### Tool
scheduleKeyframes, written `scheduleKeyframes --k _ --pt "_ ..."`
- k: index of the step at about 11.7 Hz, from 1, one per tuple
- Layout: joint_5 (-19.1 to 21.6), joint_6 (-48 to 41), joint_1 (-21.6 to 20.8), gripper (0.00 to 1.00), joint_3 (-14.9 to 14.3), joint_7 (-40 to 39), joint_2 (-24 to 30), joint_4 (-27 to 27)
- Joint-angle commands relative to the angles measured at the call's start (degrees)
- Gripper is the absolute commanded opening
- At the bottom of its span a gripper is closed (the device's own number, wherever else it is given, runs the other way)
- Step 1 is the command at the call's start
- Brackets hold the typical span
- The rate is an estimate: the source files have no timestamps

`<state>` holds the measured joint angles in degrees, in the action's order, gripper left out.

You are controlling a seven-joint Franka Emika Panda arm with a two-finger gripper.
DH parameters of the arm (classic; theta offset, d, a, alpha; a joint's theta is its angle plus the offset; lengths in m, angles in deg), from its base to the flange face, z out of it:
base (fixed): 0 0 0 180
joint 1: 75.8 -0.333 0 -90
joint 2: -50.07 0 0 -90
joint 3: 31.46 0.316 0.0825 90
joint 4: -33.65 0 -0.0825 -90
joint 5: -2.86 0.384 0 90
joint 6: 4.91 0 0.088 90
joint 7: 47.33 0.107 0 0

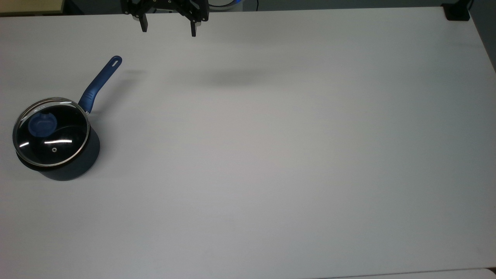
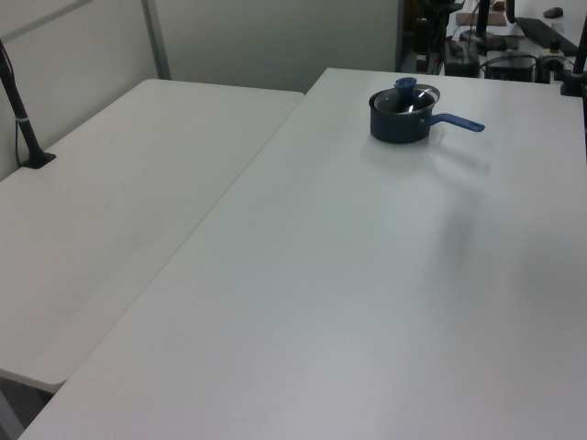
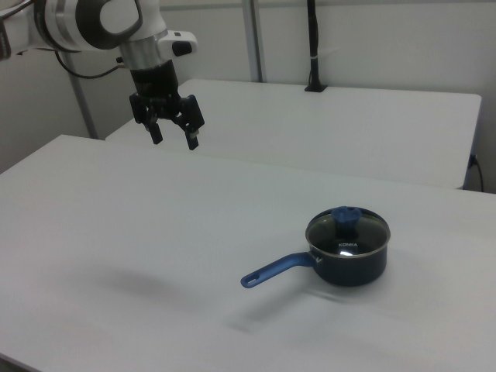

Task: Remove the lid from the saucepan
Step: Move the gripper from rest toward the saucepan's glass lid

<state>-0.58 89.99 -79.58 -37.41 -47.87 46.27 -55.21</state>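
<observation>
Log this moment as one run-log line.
gripper: open, raised, holding nothing | lid: seated on saucepan | handle: free | step: lid not yet lifted

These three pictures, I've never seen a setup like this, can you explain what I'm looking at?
It is one moment seen by three cameras. The top view looks down on a white table; the left view and right view look across it from the sides. The black claw is the end effector of a robot arm, open, holding nothing, hanging in the air well away from the pan. On the table stands a dark saucepan with a long blue handle. Its glass lid, with a blue knob, sits on it.
</observation>
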Motion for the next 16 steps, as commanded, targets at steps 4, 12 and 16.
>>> scheduleKeyframes --k 4,12,16 --pt "0.63 0.28 -0.54 1.0 -0.29 -0.34 1.7 -2.19" --pt "0.45 -0.6 1.39 1.0 -0.28 -9.16 1.96 -1.93" --pt "-0.95 3.15 5.61 1.0 -0.29 -18.44 -1.45 -2.37"
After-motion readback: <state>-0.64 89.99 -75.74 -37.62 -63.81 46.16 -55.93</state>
